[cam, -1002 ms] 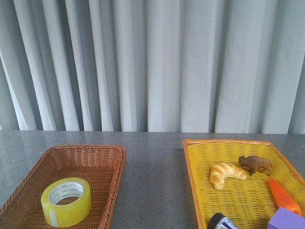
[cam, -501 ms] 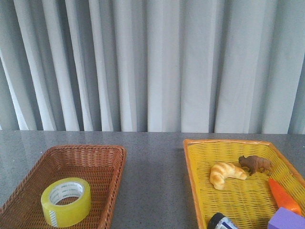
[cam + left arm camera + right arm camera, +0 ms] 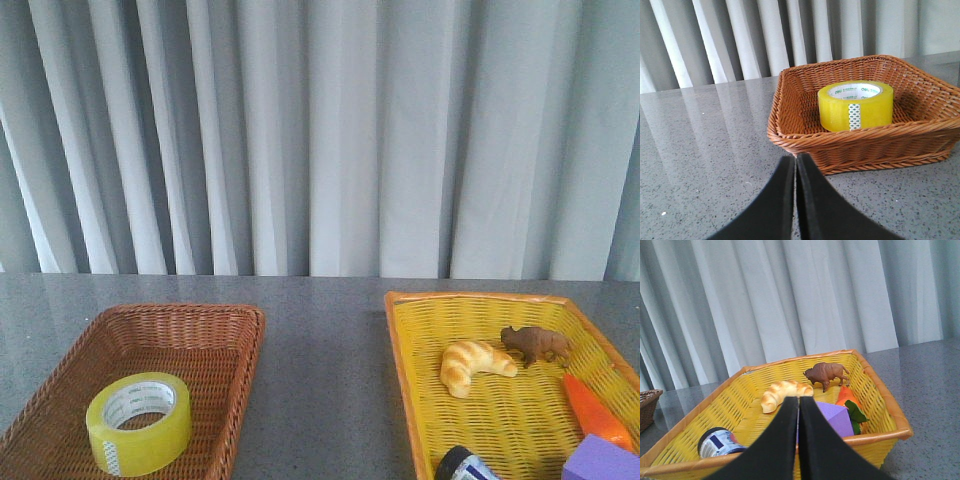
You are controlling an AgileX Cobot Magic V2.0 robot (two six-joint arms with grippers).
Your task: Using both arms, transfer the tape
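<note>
The tape (image 3: 138,422), a wide yellow-green roll with a white printed core, lies flat in the brown wicker basket (image 3: 226,330) at the front left. It also shows in the left wrist view (image 3: 855,105). My left gripper (image 3: 795,159) is shut and empty, just outside the brown basket's (image 3: 790,95) near rim, short of the tape. My right gripper (image 3: 798,400) is shut and empty, above the near rim of the yellow basket (image 3: 880,390). Neither arm shows in the front view.
The yellow basket (image 3: 403,340) at the right holds a croissant (image 3: 474,365), a brown bison figure (image 3: 537,344), an orange carrot (image 3: 593,409), a purple block (image 3: 602,460) and a small dark jar with a white-blue label (image 3: 463,466). Grey curtains hang behind the table.
</note>
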